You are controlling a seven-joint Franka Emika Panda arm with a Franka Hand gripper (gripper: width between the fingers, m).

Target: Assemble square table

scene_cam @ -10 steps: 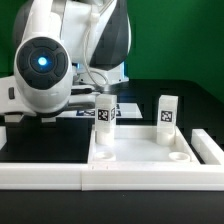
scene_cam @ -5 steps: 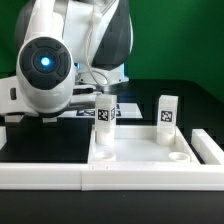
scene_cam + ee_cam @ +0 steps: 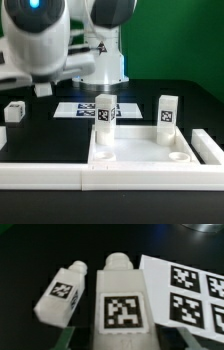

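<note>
Wrist view is showing the tool [image 3: 113, 342] clenching the central leg [image 3: 120, 303]. The leg's white body, with its black-and-white tag, is filling the middle of the picture and running down between two dim strips at the frame's edge, though the contact points themselves are mostly lying out of sight. A side leg [image 3: 62, 291] is lying tilted on the black table [image 3: 30, 246] just beside the central one, with a dark gap showing between them. On the central leg's other side the marker board [image 3: 195, 286] is lying flat. In the exterior view the white arm [image 3: 40, 40] is hanging high toward the exterior view's left, above the table, and the tool's tips are too small to make out there. The square slab [image 3: 135, 148] is lying flat at the front toward the exterior view's right, sitting against the white rail [image 3: 40, 177]. The first upright leg [image 3: 105, 115] is standing near the slab's rear corner on the exterior view's left, and the second upright leg [image 3: 166, 113] is standing toward the rear corner on the right. A lone leg [image 3: 14, 110] is sitting on the table at the far left of the exterior view, well apart from the slab. I cannot tell whether it is the side leg.
</note>
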